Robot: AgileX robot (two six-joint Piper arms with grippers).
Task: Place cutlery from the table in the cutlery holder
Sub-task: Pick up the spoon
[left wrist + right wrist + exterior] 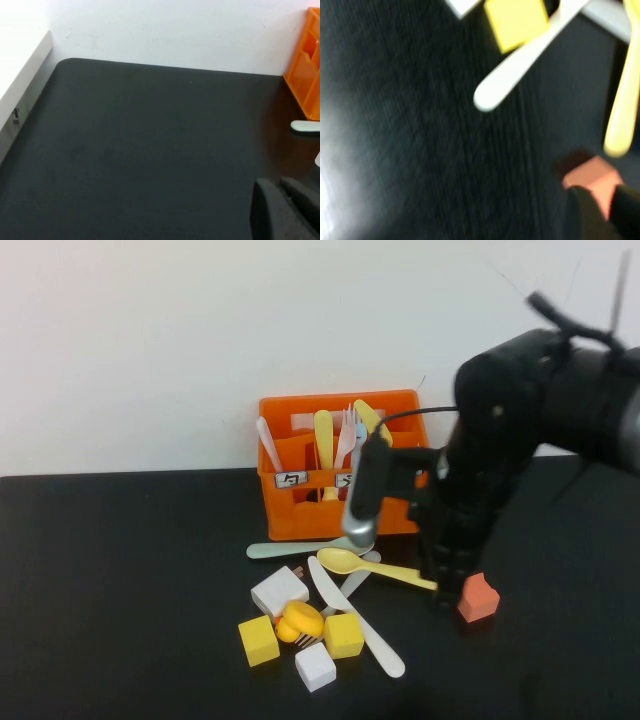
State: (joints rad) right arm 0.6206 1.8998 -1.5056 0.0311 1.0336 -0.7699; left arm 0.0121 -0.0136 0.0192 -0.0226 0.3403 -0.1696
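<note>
Cutlery of slim, light plastic lies loose on the flat matte black tabletop (120,570) just in front of the orange plastic compartmented crate (300,510): a yellow spoon (375,568), a cream-white knife (355,617), a pale green spoon (300,549). Each looks stiff, smooth and probably slippery — best pinched across the narrow handle near its free end, as thin pieces lying flat are hard to get under. The right gripper (445,590) hangs well above the table near the yellow spoon's handle tip, beside an orange cube (478,600); whether its fingers are parted or hold anything I cannot tell. The left gripper (285,210) is closed, empty — parked over bare table.
</note>
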